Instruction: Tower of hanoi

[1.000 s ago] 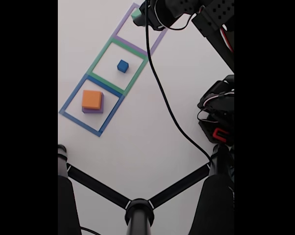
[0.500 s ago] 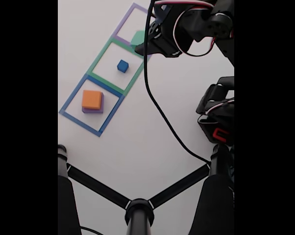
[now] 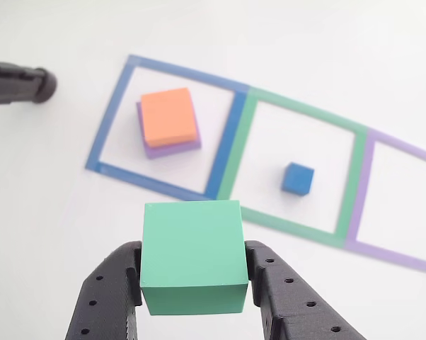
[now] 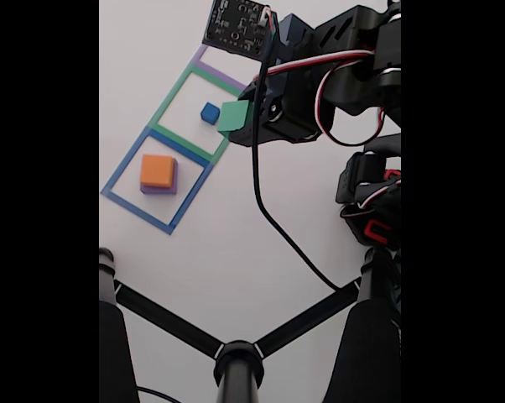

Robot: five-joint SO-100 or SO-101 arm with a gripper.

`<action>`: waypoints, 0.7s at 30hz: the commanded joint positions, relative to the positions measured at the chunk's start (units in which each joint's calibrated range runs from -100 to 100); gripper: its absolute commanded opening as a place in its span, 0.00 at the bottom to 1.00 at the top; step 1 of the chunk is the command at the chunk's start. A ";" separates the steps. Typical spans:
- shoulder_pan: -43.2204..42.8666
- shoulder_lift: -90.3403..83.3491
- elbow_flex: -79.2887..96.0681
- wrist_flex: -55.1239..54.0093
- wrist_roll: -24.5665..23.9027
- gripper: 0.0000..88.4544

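Gripper (image 3: 193,280): we see it clamped on the green block (image 3: 192,255), lifted above the table.
Handling: we judge it light, matte foam; side faces suit gripping.
Others: orange block (image 3: 169,117) atop purple block (image 3: 172,146); blue cube (image 3: 298,178) in the green tape outline (image 3: 231,166).

Arm's all matte black plastic, pretty chunky. The gripper (image 3: 195,283) has two black fingers (image 3: 103,297) with rows of little round holes along them. In the fixed view there's a dark circuit board (image 4: 236,23) up top, red and white servo wires (image 4: 320,63), a long black cable (image 4: 273,227) and a red mark (image 4: 376,228) on the base.
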 commanded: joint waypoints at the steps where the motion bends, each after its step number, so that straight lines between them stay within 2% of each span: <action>1: -1.75 -1.57 8.82 -9.21 0.00 0.01; 4: -1.68 -1.73 19.54 -19.57 0.00 0.01; 12: -2.67 0.11 47.71 -59.39 0.00 0.01; 21: -4.42 12.45 62.70 -94.52 0.00 0.02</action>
